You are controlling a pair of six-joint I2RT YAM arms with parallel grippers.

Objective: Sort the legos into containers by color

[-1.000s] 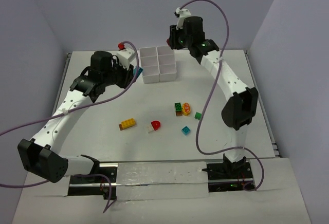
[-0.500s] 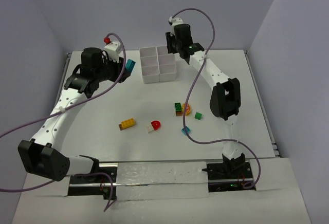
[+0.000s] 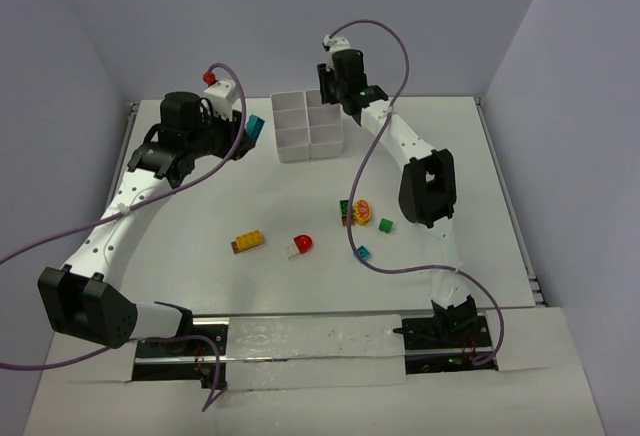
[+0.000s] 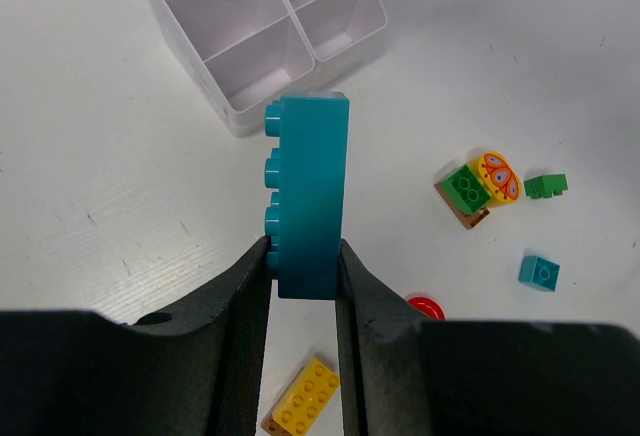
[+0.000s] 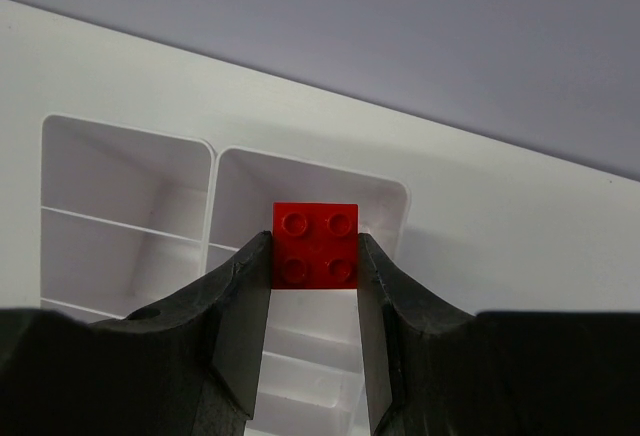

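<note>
Risk lies with the right claw [image 5: 315, 274], pinching a red brick [image 5: 316, 231] over a corner cell of the tray [image 5: 398, 196]: dropped off-centre, it could clip the wall and bounce out; the left claw [image 4: 304, 266] pinches a teal brick [image 4: 312, 176] nearby.

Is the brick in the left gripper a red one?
No, the left gripper is shut on a teal brick; the red brick sits in the right gripper.
</note>
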